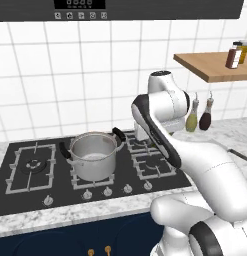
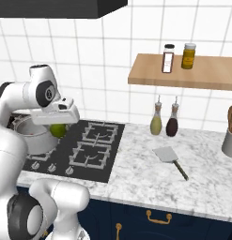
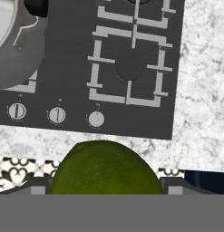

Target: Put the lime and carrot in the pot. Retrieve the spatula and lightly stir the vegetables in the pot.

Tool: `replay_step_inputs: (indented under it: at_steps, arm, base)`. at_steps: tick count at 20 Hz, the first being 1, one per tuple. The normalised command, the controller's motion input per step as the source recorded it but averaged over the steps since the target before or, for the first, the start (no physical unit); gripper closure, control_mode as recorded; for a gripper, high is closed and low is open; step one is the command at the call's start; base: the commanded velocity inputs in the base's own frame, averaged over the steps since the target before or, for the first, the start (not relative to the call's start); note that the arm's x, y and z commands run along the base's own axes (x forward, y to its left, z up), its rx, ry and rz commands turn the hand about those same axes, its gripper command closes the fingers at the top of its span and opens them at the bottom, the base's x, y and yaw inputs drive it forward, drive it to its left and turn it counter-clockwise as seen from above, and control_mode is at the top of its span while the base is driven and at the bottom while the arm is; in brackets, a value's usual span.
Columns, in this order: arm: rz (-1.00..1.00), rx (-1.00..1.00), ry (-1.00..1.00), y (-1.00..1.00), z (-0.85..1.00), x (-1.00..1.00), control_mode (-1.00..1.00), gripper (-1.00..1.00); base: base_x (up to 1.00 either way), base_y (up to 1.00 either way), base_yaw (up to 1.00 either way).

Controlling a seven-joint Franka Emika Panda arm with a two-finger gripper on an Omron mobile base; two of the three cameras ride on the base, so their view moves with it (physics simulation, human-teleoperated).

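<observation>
The gripper (image 2: 58,125) sits at the left of the right base view, under the white hand, with the lime (image 2: 58,130) clasped between its jaws. In the hand view the lime (image 3: 105,167) bulges up at the bottom centre, wedged between the two grey fingers (image 3: 37,186), so the jaws are spread wide around the fruit and grasping it.

The lime hangs above the black stove (image 2: 96,157), just to the right of the pot (image 2: 35,136), which shows at the left edge of the right base view behind the arm. In the left base view the pot (image 1: 93,154) stands at the centre of the frame on the stove (image 1: 30,187), a shiny steel vessel with two black side handles, upright; nothing can be made out inside it from here. In the hand view a curve of the pot (image 3: 16,50) shows in the upper left corner, with the stove knobs (image 3: 56,115) in a row below it.

The spatula (image 2: 169,158) lies flat on the marble counter (image 2: 150,185), right of centre in the right base view, well apart from the stove, its handle pointing toward the lower right.

Two bottles (image 2: 156,123) stand against the tiled wall behind the spatula, and two jars (image 2: 168,58) rest on the wooden shelf (image 2: 183,72) at the upper right.
</observation>
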Motion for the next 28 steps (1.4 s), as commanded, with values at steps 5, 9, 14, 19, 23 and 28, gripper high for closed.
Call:
replay_step_inputs:
  at_steps: [5,9,14,19,23,28]
  arm:
    - [0.00,0.00,0.01,0.43,0.00,0.05,-1.00,1.00]
    - [0.00,0.00,0.01,0.48,0.00,0.15,-1.00,1.00]
    - [0.00,0.00,0.00,0.59,0.00,0.21,-1.00,1.00]
    - [0.00,0.00,0.00,0.32,0.01,0.19,-1.00,1.00]
    - [0.00,0.02,0.01,0.48,0.00,0.38,-1.00,1.00]
    - [0.00,0.07,0.00,0.34,-0.06,0.26,-1.00,1.00]
  base:
    - [0.00,0.00,0.00]
    - [0.00,0.00,0.00]
    - [0.00,0.00,0.00]
    - [0.00,0.00,0.00]
    - [0.00,0.00,0.00]
    - [0.00,0.00,0.00]
